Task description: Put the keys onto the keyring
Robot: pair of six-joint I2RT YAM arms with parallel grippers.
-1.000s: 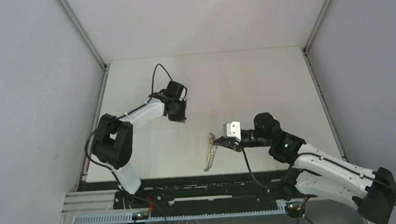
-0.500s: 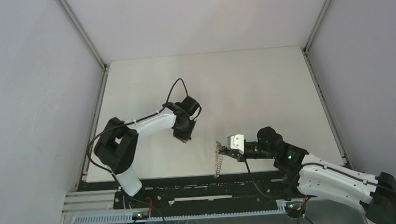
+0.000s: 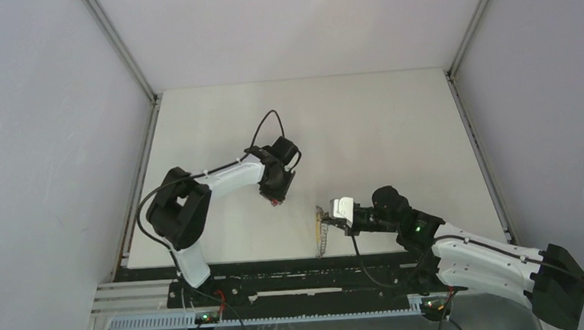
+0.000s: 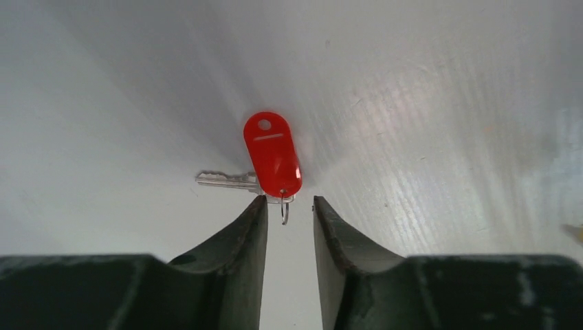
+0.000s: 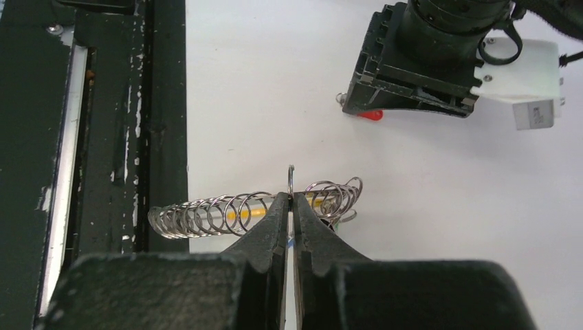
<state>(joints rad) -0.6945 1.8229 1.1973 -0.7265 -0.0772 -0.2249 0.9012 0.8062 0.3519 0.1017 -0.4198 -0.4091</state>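
Note:
A red key (image 4: 272, 155) with a silver blade lies flat on the white table, its small wire ring (image 4: 284, 213) poking between the tips of my left gripper (image 4: 289, 201). The jaws stand a little apart and open, gripping nothing. From above, the red key (image 3: 277, 202) shows just below the left gripper (image 3: 277, 192). My right gripper (image 5: 291, 196) is shut on one loop of the keyring (image 5: 206, 214), a long coil of steel rings held level over the table. A yellow piece (image 5: 240, 214) shows inside the coil. From above, the keyring (image 3: 322, 236) hangs off the right gripper (image 3: 328, 222).
The black rail (image 5: 103, 137) at the table's near edge runs just beside the coil's free end. In the right wrist view the left gripper (image 5: 419, 62) stands close ahead, with the red key (image 5: 371, 115) peeking from under it. Grey walls (image 3: 58, 149) enclose the table.
The left arm swung toward the near edge, then its jaws parted; the red key now lies on the table. The right arm lowered the keyring toward the table.

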